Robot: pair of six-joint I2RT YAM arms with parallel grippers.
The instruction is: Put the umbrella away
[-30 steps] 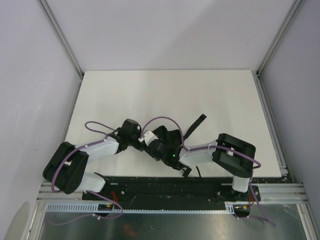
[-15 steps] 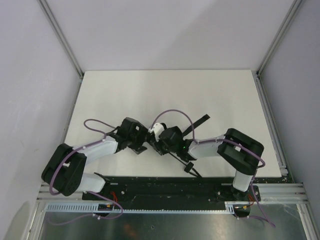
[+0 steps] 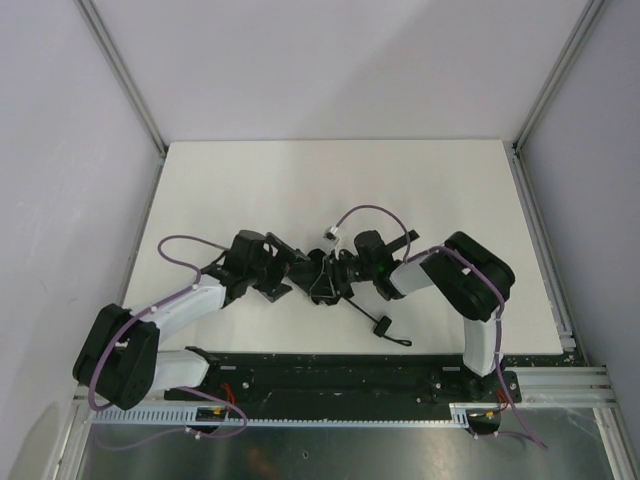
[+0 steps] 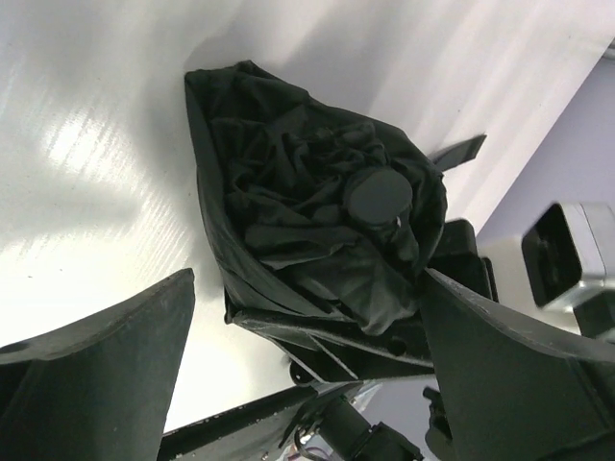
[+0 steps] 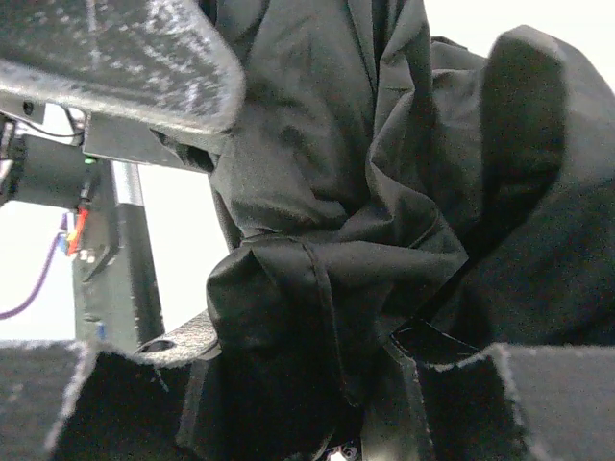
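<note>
- My left hand gapes wide before the umbrella; my right hand clamps it.
- I would close the left gently around the fabric, near the front edge of the desk.

Umbrella on table, canopy bunched betw. both claws: L claw just left of it, R claw just right. Strap & its tab stick out front-right of canopy, twd near side.
</note>
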